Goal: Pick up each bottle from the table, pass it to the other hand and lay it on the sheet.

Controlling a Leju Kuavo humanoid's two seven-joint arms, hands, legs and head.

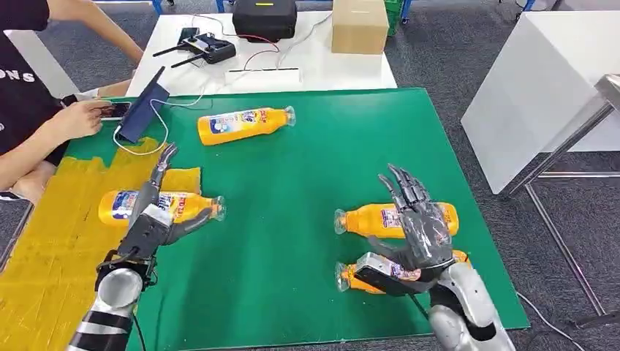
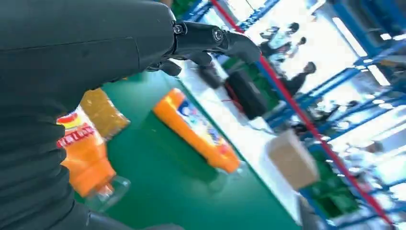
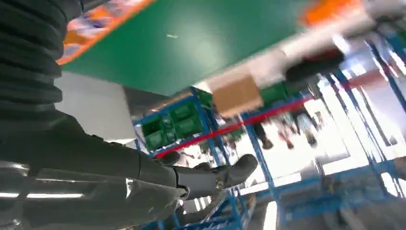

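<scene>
Several orange bottles lie on the green mat (image 1: 307,219). One bottle (image 1: 245,124) rests at the far middle. Another bottle (image 1: 124,205) lies at the edge of the yellow sheet (image 1: 51,248), and my left hand (image 1: 157,212) hovers over it with fingers stretched out, holding nothing. The left wrist view has that bottle (image 2: 86,153) beside the hand and the far bottle (image 2: 201,132) beyond. Two bottles lie at the right, one farther (image 1: 365,219) and one nearer (image 1: 351,276). My right hand (image 1: 417,227) spreads open above them, its thumb over the gap between the two.
A person (image 1: 36,110) sits at the left holding a phone, next to a propped tablet (image 1: 142,106) with a white cable. Behind the mat a white table carries a black case (image 1: 263,18), a controller (image 1: 208,47) and a cardboard box (image 1: 358,25). Another white table (image 1: 541,88) stands right.
</scene>
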